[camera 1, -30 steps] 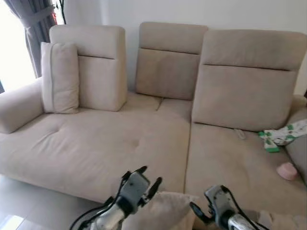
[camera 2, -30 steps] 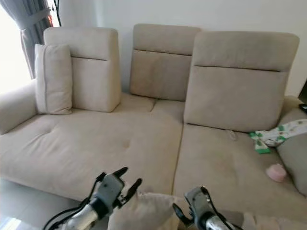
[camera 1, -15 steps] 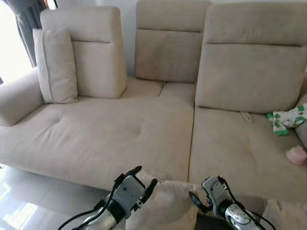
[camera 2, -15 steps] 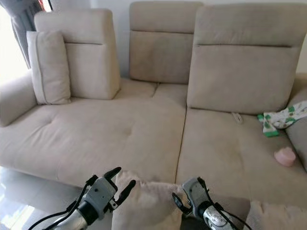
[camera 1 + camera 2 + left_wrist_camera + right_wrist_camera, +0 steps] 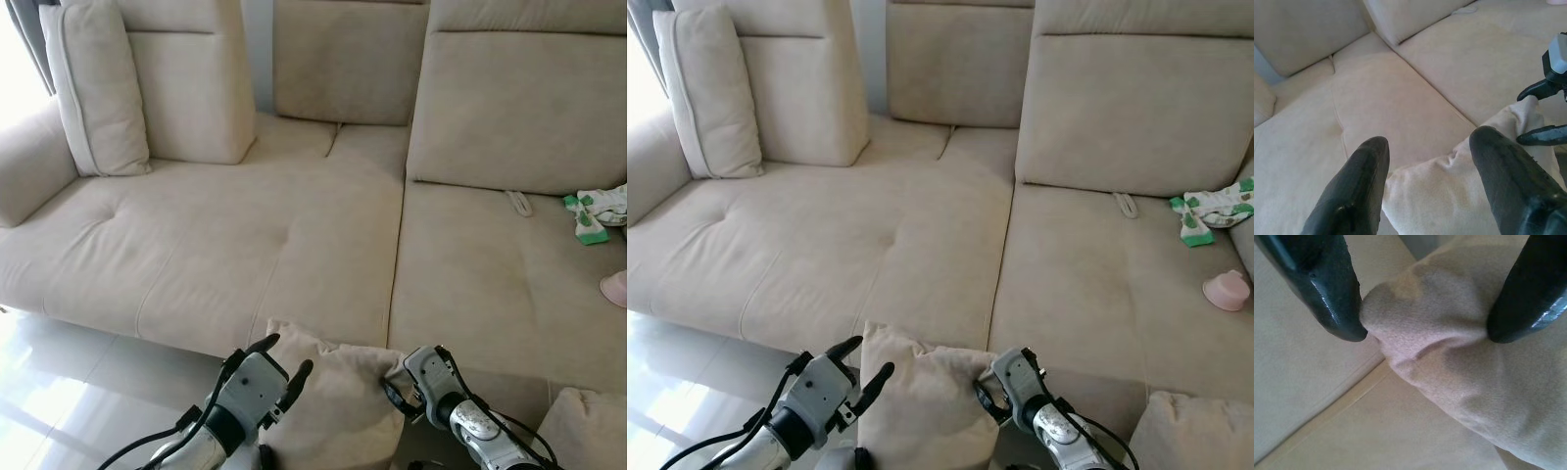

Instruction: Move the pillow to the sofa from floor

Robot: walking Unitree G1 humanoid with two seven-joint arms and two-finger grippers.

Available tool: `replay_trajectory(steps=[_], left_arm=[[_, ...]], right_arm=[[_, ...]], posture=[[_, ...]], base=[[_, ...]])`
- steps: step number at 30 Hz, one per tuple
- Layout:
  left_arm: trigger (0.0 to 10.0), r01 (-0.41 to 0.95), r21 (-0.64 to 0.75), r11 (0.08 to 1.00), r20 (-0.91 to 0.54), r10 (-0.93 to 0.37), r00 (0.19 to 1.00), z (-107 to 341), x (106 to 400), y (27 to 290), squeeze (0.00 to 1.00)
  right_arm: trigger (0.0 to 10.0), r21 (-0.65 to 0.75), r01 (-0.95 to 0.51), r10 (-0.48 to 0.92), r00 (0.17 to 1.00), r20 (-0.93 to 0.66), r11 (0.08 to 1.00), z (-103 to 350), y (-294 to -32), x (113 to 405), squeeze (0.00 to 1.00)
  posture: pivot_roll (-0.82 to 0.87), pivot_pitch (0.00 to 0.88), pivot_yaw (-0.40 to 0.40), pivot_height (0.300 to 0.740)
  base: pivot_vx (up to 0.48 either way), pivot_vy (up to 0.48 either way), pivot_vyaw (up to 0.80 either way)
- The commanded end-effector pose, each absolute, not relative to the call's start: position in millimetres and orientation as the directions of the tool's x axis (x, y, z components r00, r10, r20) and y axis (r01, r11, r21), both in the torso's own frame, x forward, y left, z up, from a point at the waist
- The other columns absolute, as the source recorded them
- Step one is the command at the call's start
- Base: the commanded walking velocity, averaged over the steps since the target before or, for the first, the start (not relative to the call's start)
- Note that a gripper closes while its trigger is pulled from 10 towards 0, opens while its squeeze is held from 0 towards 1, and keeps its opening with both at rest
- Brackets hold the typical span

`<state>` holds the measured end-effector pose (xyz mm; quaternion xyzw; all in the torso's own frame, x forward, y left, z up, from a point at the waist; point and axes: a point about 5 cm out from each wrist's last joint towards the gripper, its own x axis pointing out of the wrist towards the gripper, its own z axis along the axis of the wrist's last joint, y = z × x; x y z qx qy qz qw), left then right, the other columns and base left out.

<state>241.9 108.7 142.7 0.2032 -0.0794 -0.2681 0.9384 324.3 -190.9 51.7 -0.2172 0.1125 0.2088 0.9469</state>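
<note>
The pillow (image 5: 338, 406) rests at the bottom middle of the frame, just in front of the sofa (image 5: 225, 245) edge. My right gripper (image 5: 1425, 328) has one top corner of the pillow between its two open black fingers. My left gripper (image 5: 276, 360) sits by the other top corner with its fingers spread apart, not squeezing. The pillow stands tall, its long side going up and down. The seat lies straight ahead and a bit higher, so the pillow must go up and forward.

head looks down; wrists close.
</note>
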Motion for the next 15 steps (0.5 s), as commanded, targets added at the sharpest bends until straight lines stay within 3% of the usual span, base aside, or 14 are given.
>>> replay_trajectory(steps=[1, 2, 3, 15], left_arm=[[10.0, 0.463, 0.440, 0.769, 0.005, -0.518, 0.855, 138.6, 238.1, 113.5, 0.00], [10.0, 0.461, 0.438, 0.772, 0.003, -0.514, 0.858, 139.1, 237.0, 113.1, 0.00], [10.0, 0.461, 0.436, 0.773, 0.002, -0.513, 0.858, 139.4, 236.5, 112.0, 0.00], [10.0, 0.463, 0.419, 0.781, 0.016, -0.517, 0.856, 141.7, 243.1, 103.1, 0.00]], right_arm=[[5.6, -0.342, -0.479, 0.357, 0.861, -0.362, 0.808, 38.3, -185.2, 316.7, 0.00], [2.0, -0.340, -0.484, 0.359, 0.858, -0.368, 0.806, 37.3, -182.6, 316.9, 0.00], [0.0, -0.337, -0.480, 0.357, 0.860, -0.365, 0.810, 37.4, -182.2, 317.2, 0.00], [0.0, -0.322, -0.461, 0.359, 0.873, -0.329, 0.827, 37.2, -182.4, 314.7, 0.00]], posture=[[0.33, 0.255, 0.090, 0.578], [0.33, 0.253, 0.089, 0.578], [0.33, 0.247, 0.086, 0.578], [0.28, 0.211, 0.068, 0.578]], base=[[0.000, 0.000, 0.00], [0.000, 0.000, 0.00], [0.000, 0.000, 0.00], [0.000, 0.000, 0.00]])
